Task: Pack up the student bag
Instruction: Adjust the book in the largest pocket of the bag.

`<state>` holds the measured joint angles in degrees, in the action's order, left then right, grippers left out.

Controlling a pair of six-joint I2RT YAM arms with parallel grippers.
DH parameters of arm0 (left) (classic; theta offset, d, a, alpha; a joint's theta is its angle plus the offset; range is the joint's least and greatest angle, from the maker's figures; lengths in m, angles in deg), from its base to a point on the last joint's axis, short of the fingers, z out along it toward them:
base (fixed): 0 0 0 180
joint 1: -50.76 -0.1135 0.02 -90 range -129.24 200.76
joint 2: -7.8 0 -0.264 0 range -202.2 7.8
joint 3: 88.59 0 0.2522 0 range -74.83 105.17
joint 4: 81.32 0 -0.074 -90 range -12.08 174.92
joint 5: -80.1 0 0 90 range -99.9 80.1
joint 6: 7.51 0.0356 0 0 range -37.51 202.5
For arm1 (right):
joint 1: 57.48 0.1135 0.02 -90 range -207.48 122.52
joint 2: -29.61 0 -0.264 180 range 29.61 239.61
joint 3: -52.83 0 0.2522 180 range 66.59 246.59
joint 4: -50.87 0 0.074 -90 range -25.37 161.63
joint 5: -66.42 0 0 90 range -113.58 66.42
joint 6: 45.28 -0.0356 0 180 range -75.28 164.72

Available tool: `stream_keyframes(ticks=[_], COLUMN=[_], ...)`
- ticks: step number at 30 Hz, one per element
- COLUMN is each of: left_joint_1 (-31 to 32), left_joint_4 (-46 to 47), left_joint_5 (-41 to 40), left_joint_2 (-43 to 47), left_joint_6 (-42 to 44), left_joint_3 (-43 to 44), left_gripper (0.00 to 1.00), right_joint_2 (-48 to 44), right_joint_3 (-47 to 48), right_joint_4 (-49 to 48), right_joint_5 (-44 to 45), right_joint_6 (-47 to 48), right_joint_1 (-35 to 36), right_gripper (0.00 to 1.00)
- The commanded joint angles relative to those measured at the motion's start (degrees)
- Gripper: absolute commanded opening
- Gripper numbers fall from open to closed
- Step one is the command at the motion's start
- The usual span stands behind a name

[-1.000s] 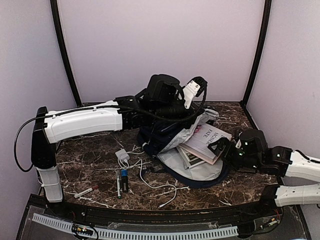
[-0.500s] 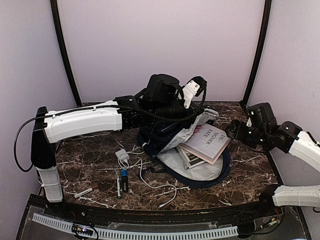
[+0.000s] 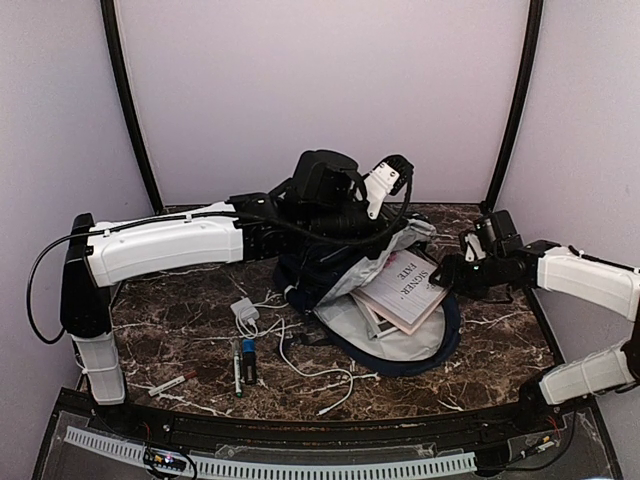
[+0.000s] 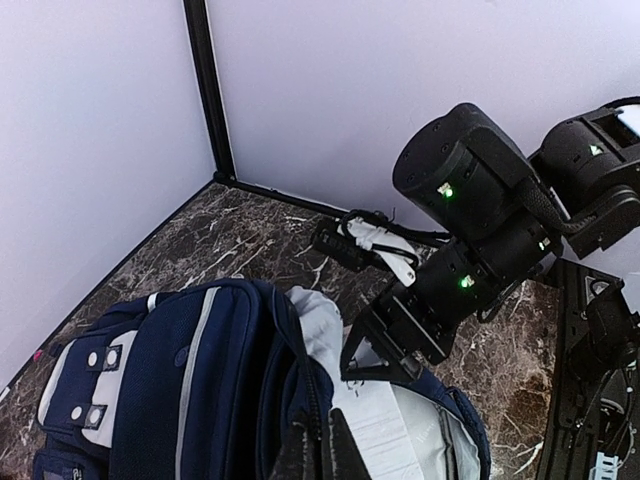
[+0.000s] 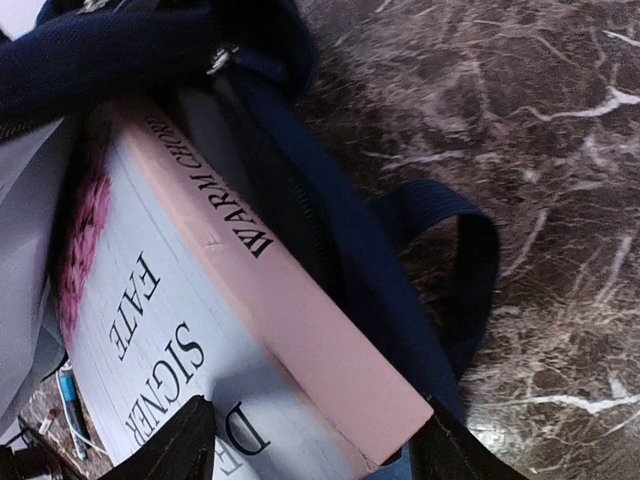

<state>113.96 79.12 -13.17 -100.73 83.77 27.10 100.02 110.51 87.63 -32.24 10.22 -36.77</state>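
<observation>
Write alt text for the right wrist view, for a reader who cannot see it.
A white book with a pink spine reading WARM CHORD sticks out of an open navy backpack, with the right claw reaching around its near corner, one dark finger on each side. A navy strap loops out onto the dark marble table beside it.

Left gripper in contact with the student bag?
Touching. Left wrist view shows the left gripper shut, pinching the student bag at its opening edge.

Large navy blue fabric backpack with white trim stripes (image 4: 170, 400): lying at table centre, main compartment unzipped, grey lining exposed, mouth toward 4 o'clock.
</observation>
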Motion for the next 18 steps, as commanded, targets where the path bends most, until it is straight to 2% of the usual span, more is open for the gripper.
stream_keyframes(ticks=[1, 6, 10, 13, 15, 18], left_joint_1=[-0.09, -0.09, -0.09, -0.09, -0.09, -0.09], left_joint_4=[5.94, 5.61, 4.7, 4.66, 4.6, 4.53], left_joint_5=[1.5, 2.06, 2.19, 2.29, 2.02, 1.4], left_joint_2=[4.8, 4.3, 4.03, 4.18, 4.41, 5.33], left_joint_6=[0.32, -0.05, -0.22, -0.4, -0.3, -0.07], left_joint_3=[1.92, 2.15, 2.16, 1.84, 1.21, -1.2], left_gripper=[0.0, 0.0, 0.0, 0.0, 0.0, 0.0], right_joint_2=[1.52, 2.46, 3.58, 4.31, 3.33, -1.65], right_joint_3=[-0.63, -3.45, -3.35, -3.92, -3.75, -2.55], right_joint_4=[-11.97, -22.06, -22.87, -24.52, -22.07, -13.84], right_joint_5=[-2.27, -0.03, 2.11, -1.11, -0.65, 4.84], right_joint_6=[-4.56, -11.97, -13.48, -14.53, -14.17, -12.32], right_joint_1=[8.05, 14.4, 14.89, 15.02, 15.02, 15.0], right_gripper=[0.63, 0.65, 0.67, 0.69, 0.73, 0.82])
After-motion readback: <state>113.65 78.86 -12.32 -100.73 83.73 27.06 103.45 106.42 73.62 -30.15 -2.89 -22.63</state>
